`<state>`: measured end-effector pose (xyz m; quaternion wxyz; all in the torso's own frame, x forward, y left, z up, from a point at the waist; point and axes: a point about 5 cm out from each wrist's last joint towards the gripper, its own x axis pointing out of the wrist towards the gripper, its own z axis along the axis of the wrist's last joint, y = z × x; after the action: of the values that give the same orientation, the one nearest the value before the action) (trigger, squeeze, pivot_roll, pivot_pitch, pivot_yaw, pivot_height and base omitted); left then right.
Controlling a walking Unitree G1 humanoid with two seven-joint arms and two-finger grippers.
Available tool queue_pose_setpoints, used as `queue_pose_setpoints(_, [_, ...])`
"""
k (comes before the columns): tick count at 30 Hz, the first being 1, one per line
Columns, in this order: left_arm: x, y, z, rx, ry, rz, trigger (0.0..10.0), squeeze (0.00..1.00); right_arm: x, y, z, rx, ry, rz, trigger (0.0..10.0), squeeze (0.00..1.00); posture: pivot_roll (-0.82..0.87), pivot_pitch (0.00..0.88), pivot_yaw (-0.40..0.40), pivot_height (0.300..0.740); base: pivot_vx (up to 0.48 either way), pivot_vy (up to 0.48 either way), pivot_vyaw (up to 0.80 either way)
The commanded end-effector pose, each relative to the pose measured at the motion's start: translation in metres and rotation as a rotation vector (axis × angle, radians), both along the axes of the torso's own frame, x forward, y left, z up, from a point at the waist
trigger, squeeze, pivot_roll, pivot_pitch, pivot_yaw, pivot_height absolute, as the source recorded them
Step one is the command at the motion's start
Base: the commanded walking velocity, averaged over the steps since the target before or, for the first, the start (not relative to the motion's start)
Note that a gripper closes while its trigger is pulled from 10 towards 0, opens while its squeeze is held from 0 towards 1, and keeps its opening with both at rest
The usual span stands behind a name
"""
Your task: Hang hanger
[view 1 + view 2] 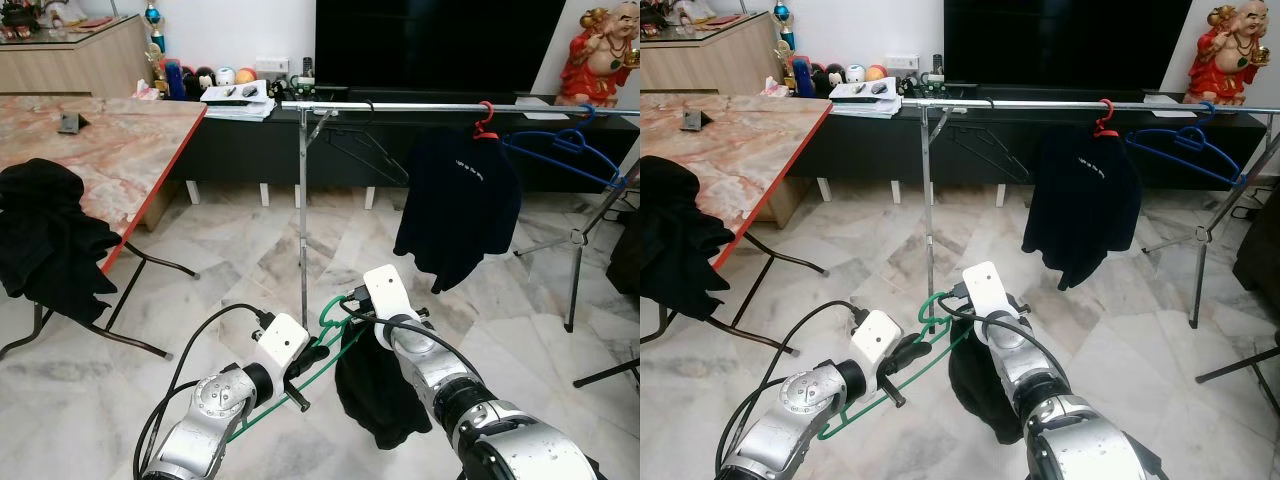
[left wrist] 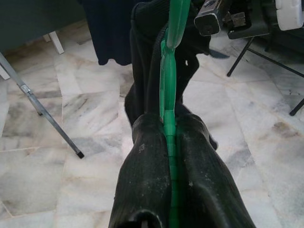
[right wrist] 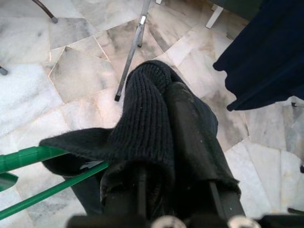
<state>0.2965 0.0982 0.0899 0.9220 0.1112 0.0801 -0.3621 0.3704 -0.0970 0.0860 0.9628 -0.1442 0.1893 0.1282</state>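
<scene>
Hanger, green, thin, rigid and probably light, riding low before the rail, left claw clenching its bar, right claw gripping the soft black garment, likely swinging, so best gripping near the hook.

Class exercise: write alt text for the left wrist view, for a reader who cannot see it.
The left gripper is shut on a green hanger carrying a black garment, above a marble floor.
</scene>
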Motion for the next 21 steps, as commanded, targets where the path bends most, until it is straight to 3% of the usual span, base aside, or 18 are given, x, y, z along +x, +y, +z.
queue_pose_setpoints(1, [0.001,-0.003,0.004,-0.011,-0.023,-0.003,10.0,0.00,0.008,0.002,0.015,-0.005,-0.047,0.021,10.0,0.00,0.08,0.000,-0.062,0.740,0.000,0.000,0.00])
queue_pose_setpoints(6, [0.007,-0.001,0.004,-0.021,-0.046,0.082,10.0,0.00,0.013,-0.018,0.021,0.096,-0.049,-0.111,10.0,0.00,0.08,0.000,-0.065,0.740,0.000,0.000,0.00])
queue_pose_setpoints(10, [0.006,-0.002,0.003,-0.038,-0.047,0.079,10.0,0.00,0.012,-0.034,0.018,0.217,-0.012,-0.235,10.0,0.00,0.08,0.000,-0.066,0.740,0.000,0.000,0.00])
queue_pose_setpoints(12, [0.005,-0.004,0.002,-0.041,-0.044,0.065,10.0,0.00,0.011,-0.036,0.016,0.213,-0.008,-0.247,10.0,0.00,0.08,0.000,-0.066,0.740,0.000,0.000,0.00])
queue_pose_setpoints(15, [0.005,-0.004,0.003,-0.047,-0.046,0.069,10.0,0.00,0.011,-0.035,0.015,0.236,0.000,-0.239,10.0,0.00,0.08,0.000,-0.066,0.740,0.000,0.000,0.00])
queue_pose_setpoints(18, [0.008,-0.002,0.005,-0.068,-0.057,0.093,10.0,0.00,0.011,-0.018,0.020,0.418,-0.008,-0.173,10.0,0.00,0.08,0.000,-0.066,0.740,0.000,0.000,0.00])
queue_pose_setpoints(21, [0.008,-0.002,0.005,-0.077,-0.056,0.096,10.0,0.00,0.011,-0.013,0.021,0.459,-0.008,-0.140,10.0,0.00,0.08,0.000,-0.065,0.740,0.000,0.000,0.00])
